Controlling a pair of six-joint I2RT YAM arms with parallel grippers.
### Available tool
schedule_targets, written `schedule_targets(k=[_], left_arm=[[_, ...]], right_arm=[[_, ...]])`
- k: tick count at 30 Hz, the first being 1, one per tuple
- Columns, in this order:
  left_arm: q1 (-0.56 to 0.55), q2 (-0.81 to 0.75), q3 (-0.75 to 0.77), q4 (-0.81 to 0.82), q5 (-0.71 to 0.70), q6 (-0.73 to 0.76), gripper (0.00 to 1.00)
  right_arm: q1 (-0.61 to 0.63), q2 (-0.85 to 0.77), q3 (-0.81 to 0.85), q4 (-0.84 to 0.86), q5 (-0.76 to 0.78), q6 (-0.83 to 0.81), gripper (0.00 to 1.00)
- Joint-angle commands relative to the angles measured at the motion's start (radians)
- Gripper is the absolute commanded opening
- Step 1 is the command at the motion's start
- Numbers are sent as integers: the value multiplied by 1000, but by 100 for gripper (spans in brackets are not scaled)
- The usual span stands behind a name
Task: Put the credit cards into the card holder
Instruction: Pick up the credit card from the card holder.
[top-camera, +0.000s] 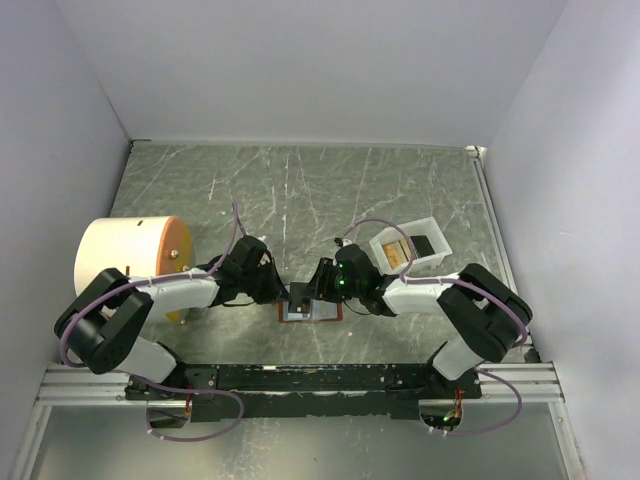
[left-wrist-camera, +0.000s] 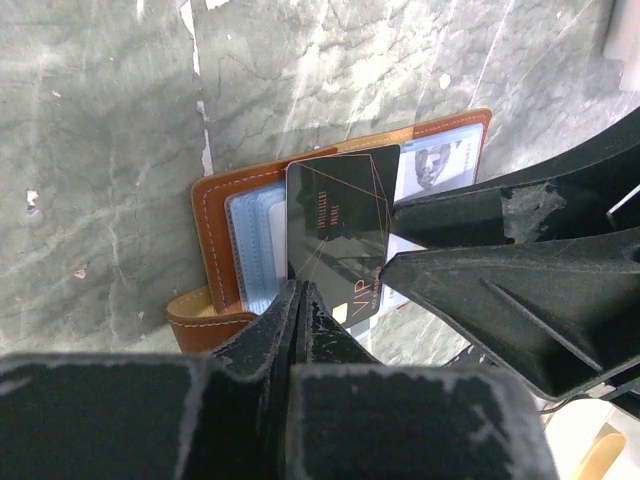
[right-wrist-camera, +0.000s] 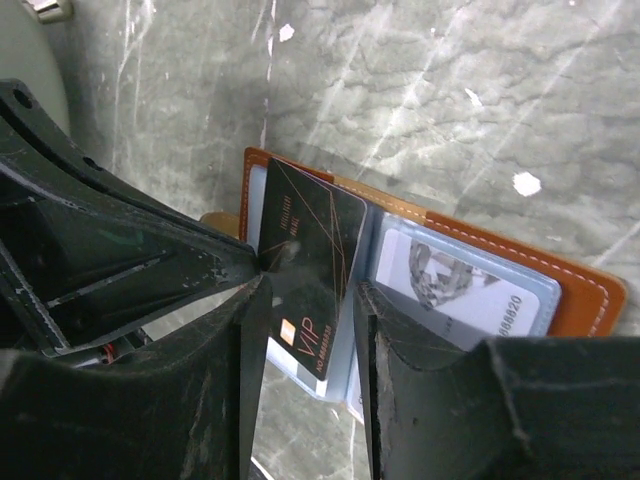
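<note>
The brown card holder (top-camera: 312, 313) lies open on the table between the arms, its light-blue lining up (left-wrist-camera: 215, 230) (right-wrist-camera: 590, 290). A black VIP credit card (left-wrist-camera: 340, 220) (right-wrist-camera: 310, 240) stands tilted over its blue pockets. My left gripper (left-wrist-camera: 298, 288) (top-camera: 292, 295) is shut on the card's near edge. My right gripper (right-wrist-camera: 310, 315) (top-camera: 322, 285) is open, both fingers at the card's right edge, its right finger resting on the lining. A white printed card (right-wrist-camera: 450, 285) sits in the right pocket. More cards, one tan-orange (top-camera: 397, 250) and one dark (top-camera: 425, 245), lie in the white tray.
The white tray (top-camera: 432, 230) stands right of centre, just behind the right arm. A big cream and orange cylinder (top-camera: 125, 262) lies at the left beside the left arm. Grey walls close the table at the left, back and right.
</note>
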Motion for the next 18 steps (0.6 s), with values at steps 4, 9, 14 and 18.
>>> schedule_targets(k=[4,9,14,18], left_arm=[[7,28,-16,61,33,11,7],[7,32,-8,74,44,12,7],[7,57,-4,92,53,10,7],[8,72,-12,125,75,0,7]], right_arm=[[4,43,-5,128,-52,24,36],[5,49,-19,167,-64,36,34],[4,50,-26,185,-68,38,30],[4,46,-34,199,-70,40,27]])
